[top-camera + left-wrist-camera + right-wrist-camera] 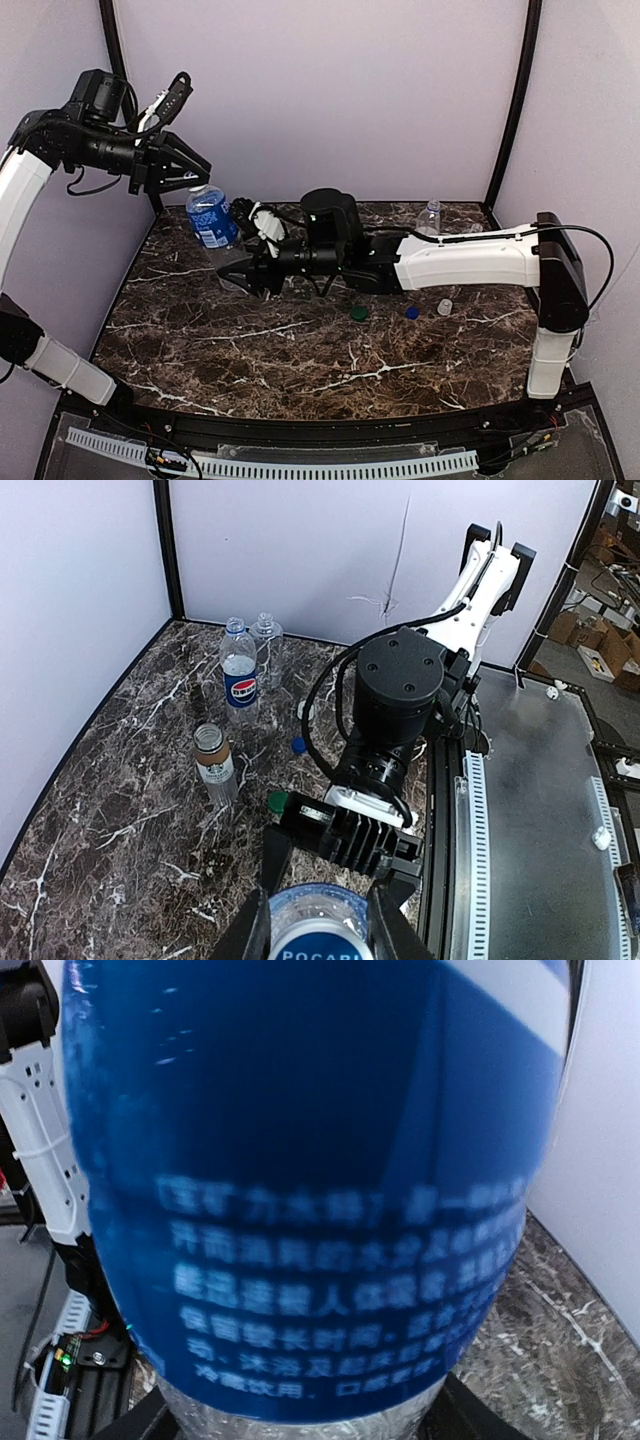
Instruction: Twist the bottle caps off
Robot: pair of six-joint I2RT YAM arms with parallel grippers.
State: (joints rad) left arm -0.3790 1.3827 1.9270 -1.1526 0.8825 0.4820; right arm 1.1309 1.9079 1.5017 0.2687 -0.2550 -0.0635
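Observation:
My left gripper point(195, 172) is shut on the cap end of the blue-labelled bottle point(212, 218), which hangs tilted above the table's back left. In the left wrist view the bottle's round end point(318, 920) sits between the fingers. My right gripper point(245, 278) reaches round the bottle's lower end, and its fingers point(140, 1422) flank the clear part below the label point(310, 1210). Contact is not visible, but this bottle's cap is in view. A green cap point(358, 312), a blue cap point(412, 312) and a pale cap point(444, 306) lie loose on the marble.
A Pepsi bottle point(239, 675) and an unlabelled bottle point(266, 640) stand at the back of the table, near the rear wall. A short capless bottle with brown contents point(213, 763) stands nearer. The right arm point(460, 262) stretches across the table's middle.

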